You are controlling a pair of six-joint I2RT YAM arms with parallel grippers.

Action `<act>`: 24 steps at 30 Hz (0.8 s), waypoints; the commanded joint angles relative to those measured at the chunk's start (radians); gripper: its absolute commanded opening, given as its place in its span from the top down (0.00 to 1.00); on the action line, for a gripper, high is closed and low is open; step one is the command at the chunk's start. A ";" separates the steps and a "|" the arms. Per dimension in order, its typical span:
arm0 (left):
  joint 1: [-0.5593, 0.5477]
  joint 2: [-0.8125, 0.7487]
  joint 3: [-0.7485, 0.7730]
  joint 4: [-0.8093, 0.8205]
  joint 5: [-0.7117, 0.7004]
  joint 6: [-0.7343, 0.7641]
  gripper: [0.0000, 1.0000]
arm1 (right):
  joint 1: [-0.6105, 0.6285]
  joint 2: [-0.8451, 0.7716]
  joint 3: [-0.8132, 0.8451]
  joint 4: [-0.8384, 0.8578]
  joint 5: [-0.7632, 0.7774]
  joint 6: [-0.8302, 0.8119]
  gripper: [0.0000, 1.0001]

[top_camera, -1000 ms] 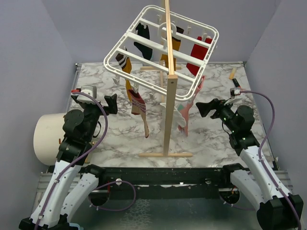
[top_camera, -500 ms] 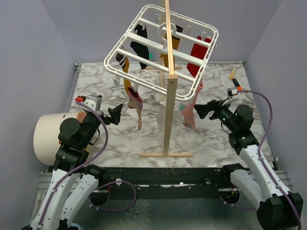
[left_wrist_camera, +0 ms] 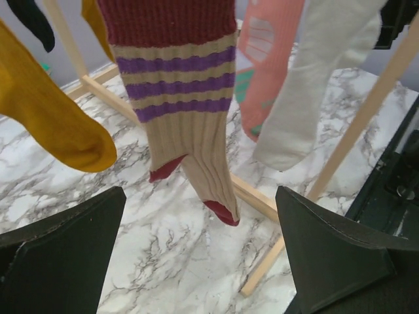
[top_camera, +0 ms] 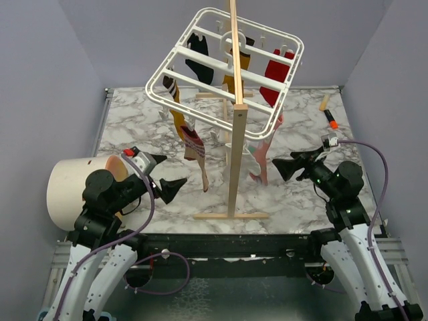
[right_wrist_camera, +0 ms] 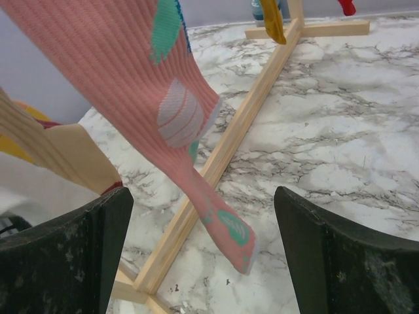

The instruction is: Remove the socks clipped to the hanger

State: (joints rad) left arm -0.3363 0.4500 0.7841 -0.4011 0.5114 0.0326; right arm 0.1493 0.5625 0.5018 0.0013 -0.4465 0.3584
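Currently left hand [top_camera: 175,168], right hand [top_camera: 275,167] gaping, empty; socks [top_camera: 194,142] untouched.

Nope, nothing readable in any of these shots: no words, brands, numbers or labels that I can make out. Closest thing is the pink sock [right_wrist_camera: 131,78], and its teal patches are just shapes, not letters. The striped sock [left_wrist_camera: 183,98] has plain purple bands only.

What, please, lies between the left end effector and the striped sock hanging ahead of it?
Nothing: in the left wrist view the marble tabletop and the stand's wooden base show behind the gap between the open left end effector and the striped sock.
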 commanded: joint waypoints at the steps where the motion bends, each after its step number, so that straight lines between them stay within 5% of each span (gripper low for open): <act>1: -0.012 -0.052 -0.009 -0.019 0.148 -0.052 0.01 | 0.014 -0.042 0.032 -0.118 -0.083 -0.020 0.06; 11: -0.013 -0.065 -0.132 0.253 0.339 -0.275 0.03 | 0.020 -0.144 0.028 -0.141 -0.150 0.017 0.05; 24: -0.065 0.187 -0.188 0.643 0.404 -0.349 0.14 | 0.019 -0.133 0.036 -0.105 -0.189 0.020 0.04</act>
State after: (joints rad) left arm -0.3534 0.5602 0.5934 0.0483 0.8555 -0.2634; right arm 0.1638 0.4194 0.5095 -0.1143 -0.5949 0.3771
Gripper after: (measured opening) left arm 0.893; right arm 0.955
